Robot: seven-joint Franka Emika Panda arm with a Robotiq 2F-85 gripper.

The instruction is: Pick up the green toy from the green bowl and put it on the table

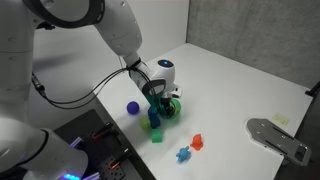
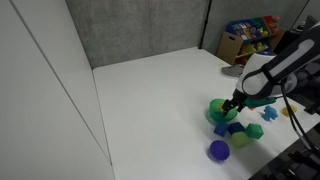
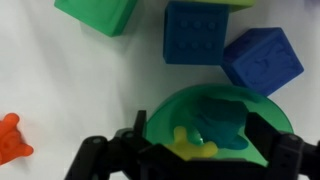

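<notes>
The green bowl (image 3: 163,116) sits on the white table (image 3: 60,90) and fills the lower middle of the wrist view. A dark green toy (image 3: 223,121) lies in it beside a yellow toy (image 3: 193,148). My gripper (image 3: 200,140) is open, lowered over the bowl, with one finger on each side of the green toy. I cannot tell whether the fingers touch it. In both exterior views the gripper (image 1: 160,95) (image 2: 240,101) hangs right over the bowl (image 1: 172,107) (image 2: 217,107) and hides most of what is in it.
A green block (image 3: 98,14) and two blue blocks (image 3: 195,32) (image 3: 262,60) stand just past the bowl. A red toy (image 3: 10,140) lies apart. A purple ball (image 1: 132,107), a small blue toy (image 1: 184,154) and a grey object (image 1: 280,138) are on the table (image 1: 230,80).
</notes>
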